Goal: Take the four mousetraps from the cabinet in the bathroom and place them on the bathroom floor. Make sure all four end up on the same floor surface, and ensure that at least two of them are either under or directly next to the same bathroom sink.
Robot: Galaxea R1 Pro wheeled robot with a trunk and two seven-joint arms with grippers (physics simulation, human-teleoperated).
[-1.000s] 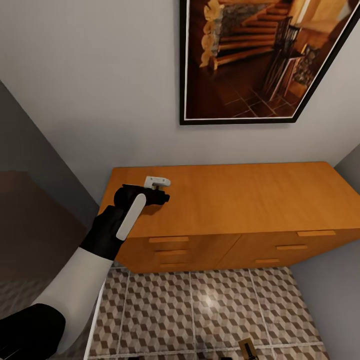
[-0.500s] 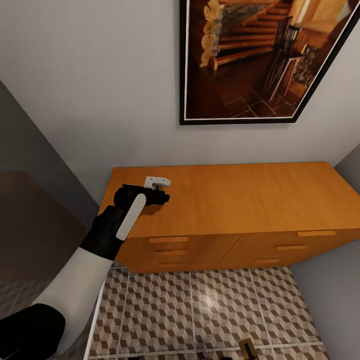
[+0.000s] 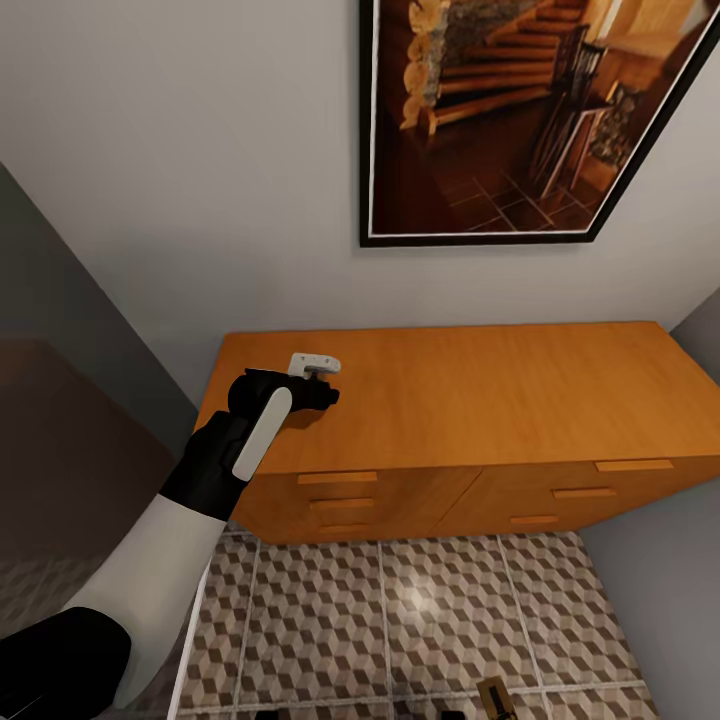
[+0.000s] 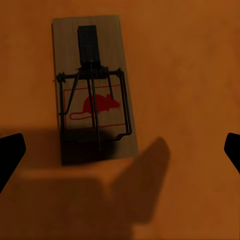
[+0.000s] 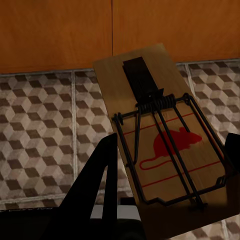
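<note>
Low, wide orange-brown wooden cabinet point(image 3: 480, 400) against the wall, its drawers with slim handles all shut. One mousetrap point(image 4: 92, 87), a flat wooden board with dark wire parts and a red mouse print, lies flat on the cabinet top. A second mousetrap point(image 5: 162, 140) of the same make is tilted above the cube-patterned bathroom floor point(image 3: 420, 620), in front of the drawers.

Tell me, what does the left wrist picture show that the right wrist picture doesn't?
Left wrist: a mousetrap lying flat on the orange cabinet top, between the open left tool's tips. Right wrist: another trap held tilted in the right tool, above the cube-patterned floor and the cabinet front. Both: a wooden trap with a red mouse print, and orange wood.
</note>
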